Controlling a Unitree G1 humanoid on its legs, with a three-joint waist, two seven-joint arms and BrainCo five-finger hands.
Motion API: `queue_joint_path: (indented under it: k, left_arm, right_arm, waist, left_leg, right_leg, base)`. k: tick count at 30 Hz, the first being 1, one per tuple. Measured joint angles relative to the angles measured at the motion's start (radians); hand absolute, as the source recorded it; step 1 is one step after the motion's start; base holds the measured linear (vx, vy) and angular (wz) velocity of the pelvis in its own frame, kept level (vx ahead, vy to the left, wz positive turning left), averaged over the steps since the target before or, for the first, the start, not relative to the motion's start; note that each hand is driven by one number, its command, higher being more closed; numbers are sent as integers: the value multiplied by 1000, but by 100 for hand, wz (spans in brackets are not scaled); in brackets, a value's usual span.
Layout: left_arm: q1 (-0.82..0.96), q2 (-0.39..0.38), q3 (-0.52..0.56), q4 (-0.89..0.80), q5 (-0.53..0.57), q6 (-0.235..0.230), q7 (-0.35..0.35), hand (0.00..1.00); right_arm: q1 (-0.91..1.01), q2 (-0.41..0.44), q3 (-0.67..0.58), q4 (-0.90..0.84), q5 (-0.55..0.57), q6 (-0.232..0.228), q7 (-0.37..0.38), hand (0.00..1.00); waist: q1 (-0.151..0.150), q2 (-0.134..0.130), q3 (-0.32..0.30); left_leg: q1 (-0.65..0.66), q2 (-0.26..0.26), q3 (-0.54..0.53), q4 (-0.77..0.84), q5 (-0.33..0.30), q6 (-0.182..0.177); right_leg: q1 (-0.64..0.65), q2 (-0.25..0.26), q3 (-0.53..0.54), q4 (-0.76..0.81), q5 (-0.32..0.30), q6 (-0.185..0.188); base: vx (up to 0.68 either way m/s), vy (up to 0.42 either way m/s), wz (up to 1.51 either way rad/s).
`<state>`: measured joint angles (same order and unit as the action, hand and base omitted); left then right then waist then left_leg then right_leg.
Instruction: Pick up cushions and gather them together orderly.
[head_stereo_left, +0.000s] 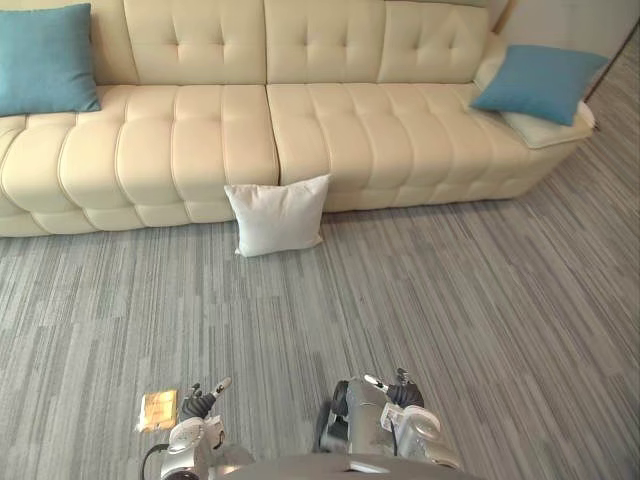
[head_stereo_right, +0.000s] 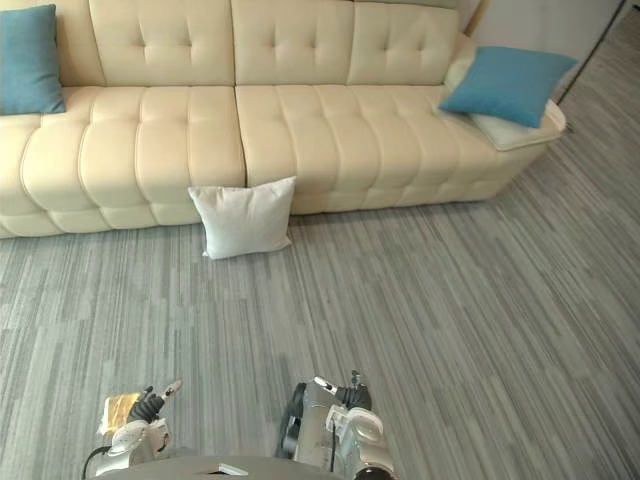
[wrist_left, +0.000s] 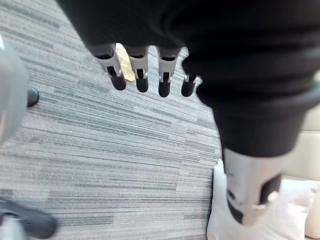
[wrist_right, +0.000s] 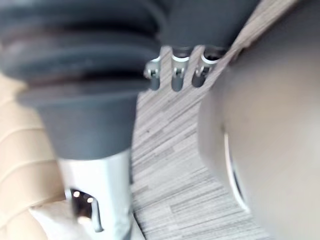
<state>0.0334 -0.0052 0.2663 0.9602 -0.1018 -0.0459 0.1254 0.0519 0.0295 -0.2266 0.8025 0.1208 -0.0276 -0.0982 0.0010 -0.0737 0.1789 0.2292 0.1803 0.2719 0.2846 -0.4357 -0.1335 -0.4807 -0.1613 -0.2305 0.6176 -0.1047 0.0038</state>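
Down low on the robot's own left, the left hand (head_stereo_left: 198, 405) hangs with its dark ribbed cover on top and one silver finger poking forward. Its wrist camera shows the fingers (wrist_left: 140, 75) in a straight, loose row, the thumb (wrist_left: 248, 197) set well apart, and an empty hand. Over on the right, the right hand (head_stereo_left: 403, 395) is low too, with the right arm (head_stereo_left: 360, 420) tucked in close, nearer the middle than the left. Its fingers (wrist_right: 176, 75) line up relaxed, thumb (wrist_right: 90, 205) off on its own, and it's holding nothing.

Head stereo facing sofa (head_stereo_left: 330, 110), wrist cameras close, both glimpsing white cushion (wrist_left: 292, 220)
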Motion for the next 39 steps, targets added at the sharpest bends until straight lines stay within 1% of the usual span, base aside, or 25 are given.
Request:
queue_joint_path:
  k: [1, 3, 5, 6, 7, 8, 11, 12, 13, 15, 17, 20, 21, 22, 23, 24, 25, 27, 29, 32, 33, 34, 35, 37, 39]
  left_arm:
    - [-21, -25, -30, 21, 19, -1, -7, 0]
    - [-35, -48, -33, 19, 30, -7, -8, 0]
    - [-41, -65, -31, 15, 31, -12, -8, 0]
    - [-34, -60, -31, 20, 45, -14, -8, 0]
    - [-28, -47, -23, 26, 53, -17, -10, 0]
    - [-25, -51, -18, 31, 57, -16, -10, 0]
    - [-20, -58, 34, 15, 59, -15, -13, 0]
    - [-16, -65, 63, 4, 58, -14, -17, 0]
    - [-5, -67, 83, -9, 55, -14, -19, 0]
    - [1, -64, 97, -32, 45, -15, -22, 0]
    - [0, -64, 100, -50, 42, -17, -22, 0]
    - [1, -59, 97, -65, 42, -18, -22, 0]
    - [1, -56, 96, -65, 42, -18, -23, 0]
    - [1, -48, 85, -65, 43, -18, -23, 0]
    - [9, -44, 77, -61, 45, -19, -22, 0]
    - [14, -46, 76, -55, 41, -19, -23, 0]
    - [6, -39, 75, -52, 36, -27, -23, 0]
    - [1, -14, 57, -41, 37, -29, -23, 0]
    - [1, -3, 56, -32, 27, -28, -25, 0]
    - [21, 6, 48, -24, 28, -26, -26, 0]
    - [29, 10, 29, -23, 28, -22, -26, 0]
    - [30, 18, 4, -14, 28, -17, -27, 0]
    - [29, 28, -9, -7, 28, -16, -28, 0]
    - [31, 39, -22, -3, 28, -10, -25, 0]
    - [32, 35, -24, -3, 28, -8, -25, 0]
  right_arm:
    - [-35, -47, -6, 20, 0, 0, 2, 0]
    - [-40, -54, -19, 44, -1, 2, 3, 0]
    - [-19, -59, -34, 26, 12, -2, 6, 0]
    - [-10, -68, -12, 16, 4, -1, 10, 0]
    - [13, -50, 12, 24, -4, 1, 18, 0]
    - [15, -45, 6, 29, 0, 0, 27, 0]
    - [14, -55, -3, 16, -11, 4, 27, 0]
    - [16, -60, -2, 3, -11, 6, 26, 0]
    - [17, -67, 4, -1, -10, 5, 25, 0]
    - [22, -69, 21, 5, -10, 7, 24, 0]
    - [24, -68, 28, 5, -10, 10, 23, 0]
    - [21, -58, 22, 10, -10, 11, 23, 0]
    - [21, -54, 17, 11, -10, 11, 23, 0]
    - [22, -46, 15, 13, -10, 11, 23, 0]
    - [27, -43, 16, 32, -11, 9, 23, 0]
    - [24, -46, 18, 39, -11, 9, 23, 0]
    - [13, -39, 26, 58, -11, 13, 22, 0]
    - [-3, -4, 39, 77, -11, 11, 23, 0]
    - [-8, 19, 39, 87, -13, 11, 24, 0]
    - [-7, 10, 41, 113, -37, 9, 24, 0]
    - [-11, 0, 54, 112, -45, 10, 25, 0]
    - [-11, -5, 62, 104, -47, 9, 26, 0]
    - [-11, -7, 63, 97, -47, 9, 26, 0]
    - [-9, -9, 69, 70, -48, 9, 27, 0]
    - [-2, -8, 69, 55, -49, 6, 27, 0]
  waist:
    - [4, 52, 13]
    - [-9, 55, 41]
    - [-23, 63, 58]
    - [-20, 66, 43]
    - [-16, 47, 20]
    - [-14, 58, 12]
    - [-11, 90, 12]
    - [-9, 107, 23]
    - [-7, 124, 30]
    - [5, 124, 38]
    - [20, 113, 43]
    - [44, 107, 45]
    - [46, 105, 46]
    - [55, 96, 50]
    - [60, 94, 46]
    - [62, 97, 44]
    - [70, 78, 37]
    - [66, 38, 18]
    - [76, 24, 11]
    - [85, 18, 0]
    - [75, 24, -5]
    - [58, 15, -6]
    - [48, 11, -8]
    - [46, 10, 0]
    - [41, 10, 0]
  left_leg:
    - [-15, -12, -89, -49, 6, -2]
    - [-28, -73, -126, -131, 52, 15]
    - [6, -95, -116, -171, 184, 48]
    - [26, -80, -133, -162, 188, 42]
    - [45, -70, -155, -152, 181, 32]
    - [46, -45, -158, -136, 176, 24]
    - [-90, 35, -171, 170, 186, -22]
    - [-158, 67, -187, 355, 242, -76]
    - [-223, 102, -199, 544, 289, -100]
    - [-326, 127, -144, 759, 242, -60]
    - [-409, 124, -87, 772, 202, -26]
    - [-520, 101, 33, 545, 152, 34]
    - [-535, 89, 44, 494, 153, 36]
    - [-553, 62, 63, 377, 165, 42]
    - [-551, 17, 67, 159, 263, 57]
    - [-549, 8, 62, 101, 354, 80]
    - [-533, -26, 72, 93, 403, 145]
    - [-529, -56, 87, 75, 383, 168]
    - [-510, -67, 92, 83, 367, 192]
    - [-407, -109, 107, 57, 301, 186]
    - [-368, -124, 96, 29, 261, 179]
    - [-347, -137, 86, 21, 245, 183]
    - [-339, -139, 82, 24, 234, 184]
    - [-258, -136, 69, 24, 201, 179]
    - [-206, -126, 54, 14, 185, 165]
  right_leg:
    - [29, 15, -27, -30, -1, -11]
    - [56, -11, -28, -27, -3, -14]
    - [39, -31, -29, 135, -11, -37]
    - [32, -21, -24, 96, -65, -12]
    - [70, -10, -41, 12, -90, -23]
    - [90, 5, -63, -2, -101, -23]
    - [142, 77, -89, -52, -138, -38]
    - [186, 106, -86, -73, -147, -52]
    - [241, 136, -71, -102, -163, -71]
    - [347, 161, -28, -166, -171, -72]
    - [432, 162, 4, -243, -174, -72]
    - [543, 127, 33, -348, -153, -34]
    - [562, 117, 33, -363, -153, -30]
    - [601, 92, 34, -394, -154, -6]
    - [644, 66, 37, -429, -163, 30]
    - [655, 66, 43, -436, -169, 44]
    - [675, 36, 64, -447, -180, 64]
    - [662, 11, 66, -462, -108, 55]
    - [678, 0, 84, -465, -43, 59]
    - [678, -38, 132, -332, 5, 87]
    - [591, -62, 140, -115, 15, 111]
    - [500, -87, 158, 69, 82, 167]
    - [454, -93, 178, 168, 81, 171]
    - [305, -90, 183, 417, -43, 124]
    - [244, -69, 151, 410, -110, 106]
  base:
    - [607, -306, 46]
    - [269, -121, 35]
    - [227, -120, 47]
    - [304, -203, 55]
    - [295, -219, 43]
    - [356, -213, 33]
    - [354, -200, -4]
    - [368, -113, -50]
    - [369, -87, -64]
    - [389, -37, -64]
    - [398, 30, -50]
    - [430, 149, -41]
    - [366, 177, -21]
    - [495, 278, -22]
    - [495, 278, -25]
    - [493, 304, -21]
    - [294, 188, -2]
    - [549, 334, 4]
    - [426, 235, -1]
    - [322, 167, -15]
    - [265, 133, 2]
    - [251, 109, 21]
    - [198, 21, 33]
    - [276, -5, 23]
    - [288, -72, 25]
